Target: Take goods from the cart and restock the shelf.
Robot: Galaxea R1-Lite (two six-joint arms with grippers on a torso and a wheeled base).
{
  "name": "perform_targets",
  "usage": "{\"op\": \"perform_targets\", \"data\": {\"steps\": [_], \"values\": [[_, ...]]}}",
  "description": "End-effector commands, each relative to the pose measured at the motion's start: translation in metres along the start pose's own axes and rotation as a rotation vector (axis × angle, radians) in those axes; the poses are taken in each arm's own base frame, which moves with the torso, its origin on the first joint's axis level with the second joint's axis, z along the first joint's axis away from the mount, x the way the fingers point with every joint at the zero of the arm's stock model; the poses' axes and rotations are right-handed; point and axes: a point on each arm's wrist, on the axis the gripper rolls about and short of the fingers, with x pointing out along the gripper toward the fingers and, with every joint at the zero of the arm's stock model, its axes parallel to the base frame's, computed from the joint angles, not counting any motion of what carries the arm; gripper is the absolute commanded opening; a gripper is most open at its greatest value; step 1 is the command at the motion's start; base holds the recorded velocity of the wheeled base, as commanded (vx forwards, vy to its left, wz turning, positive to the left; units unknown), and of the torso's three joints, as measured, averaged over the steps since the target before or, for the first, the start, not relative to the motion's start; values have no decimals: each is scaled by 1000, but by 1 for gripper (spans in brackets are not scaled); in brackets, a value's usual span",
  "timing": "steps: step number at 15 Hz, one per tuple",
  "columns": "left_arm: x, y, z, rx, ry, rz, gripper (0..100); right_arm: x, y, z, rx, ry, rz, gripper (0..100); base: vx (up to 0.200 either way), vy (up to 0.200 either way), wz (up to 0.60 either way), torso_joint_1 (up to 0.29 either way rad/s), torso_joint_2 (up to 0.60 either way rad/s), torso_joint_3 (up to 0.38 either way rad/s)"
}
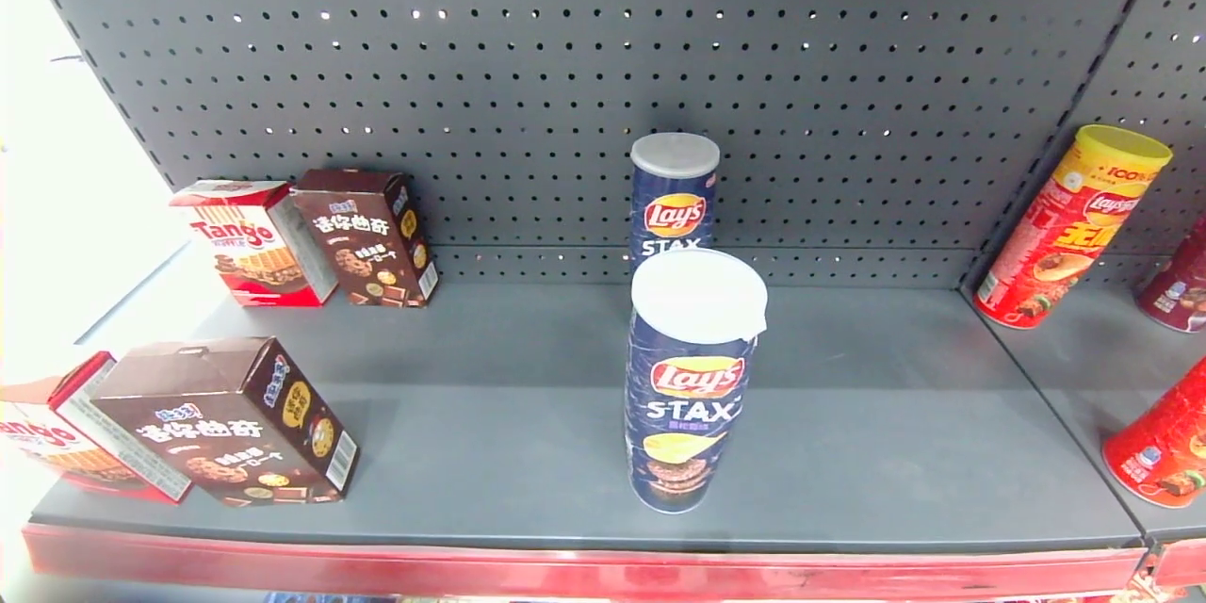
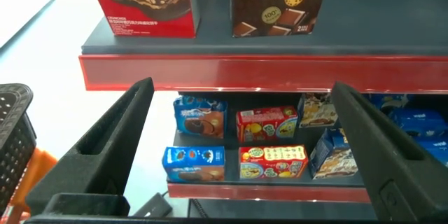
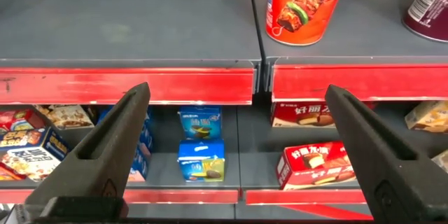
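Two dark blue chip cans stand upright on the grey shelf [image 1: 886, 433], the front can [image 1: 691, 382] near the edge and the rear can [image 1: 672, 198] by the pegboard. My left gripper [image 2: 241, 87] is open and holds nothing, facing the shelf's red front lip below a red wafer box [image 2: 143, 0] and a brown cookie box [image 2: 276, 0]. My right gripper [image 3: 238, 89] is open and holds nothing too, facing the red lip [image 3: 126, 84] below a red chip can [image 3: 302, 3].
Wafer and cookie boxes [image 1: 226, 419] sit at the shelf's left, front and back [image 1: 363, 236]. Red chip cans [image 1: 1069, 226] stand on the neighbouring shelf to the right. Lower shelves hold several snack boxes [image 2: 269, 124]. A black basket [image 2: 14, 133] stands left of the left gripper.
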Motion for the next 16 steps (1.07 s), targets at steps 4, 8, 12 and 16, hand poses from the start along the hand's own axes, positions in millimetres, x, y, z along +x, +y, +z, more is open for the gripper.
{"op": "perform_targets", "data": {"steps": [4,8,12,16], "values": [[0,0,0,0,2,-1,100,0,0,0,-1,1,1,100,0,0,0,0,0,0],[0,0,0,0,2,4,100,0,0,0,-1,1,1,100,0,0,0,0,0,0],[0,0,0,0,2,4,100,0,0,0,-1,1,1,100,0,0,0,0,0,0],[0,0,0,0,2,4,100,0,0,0,-1,1,1,100,0,0,0,0,0,0]]}}
